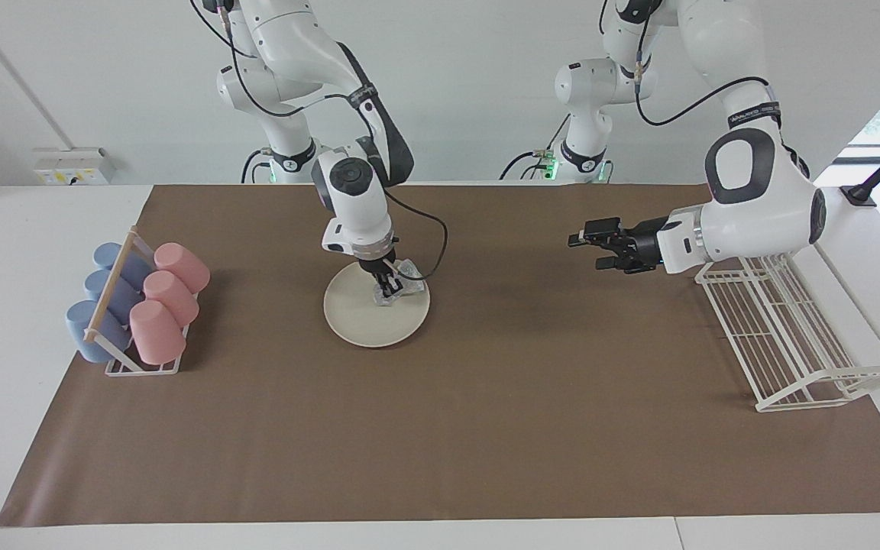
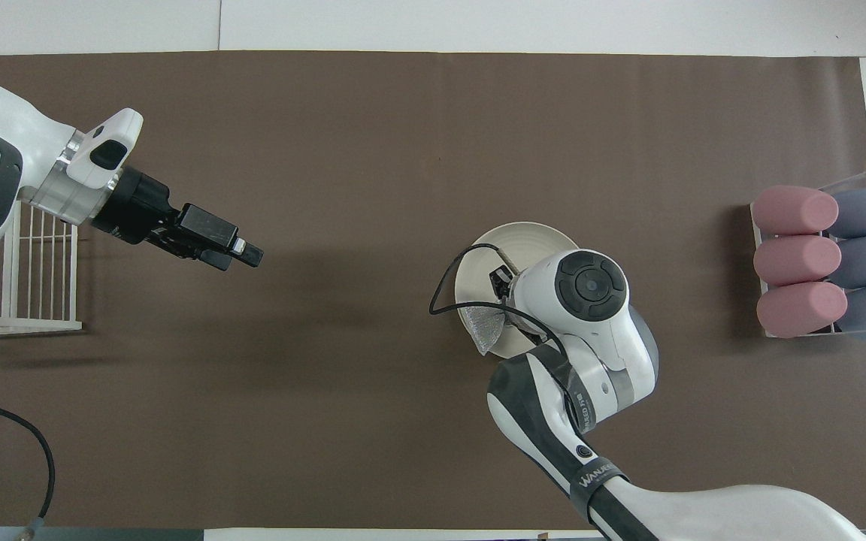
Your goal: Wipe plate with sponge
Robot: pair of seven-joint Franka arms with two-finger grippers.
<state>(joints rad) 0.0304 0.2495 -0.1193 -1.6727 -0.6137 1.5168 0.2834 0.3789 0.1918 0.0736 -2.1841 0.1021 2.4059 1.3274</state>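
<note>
**Ana:** The right gripper was down on the round, shallow cream-white plate, fingertips pinched together on the small silvery-white mesh sponge. The plate itself sat flat on the brown table mat, about mid-table and a touch toward the right arm's end.

**Ben:** And where did that sponge lie against the plate?

**Ana:** On the part of the plate nearer the robots, on the side facing the left arm's end. From the overhead view the loose tail of the sponge trailed out past the rim there, so only the pinched part looked pressed to the surface.

**Ben:** So the unwiped ground was...?

**Ana:** Away from the robots and toward the cups, I'd say. Most of the plate's face lay bare on that side of the jaws, so the stroke would have to run that way, dragging the floppy pad flat.

**Ben:** The other arm?

**Ana:** The left gripper was moving through the air over bare mat beside the white wire rack, jaws apart, holding nothing, well clear of the plate. The pink and blue cups in their holder stood untouched at the right arm's end.
</note>
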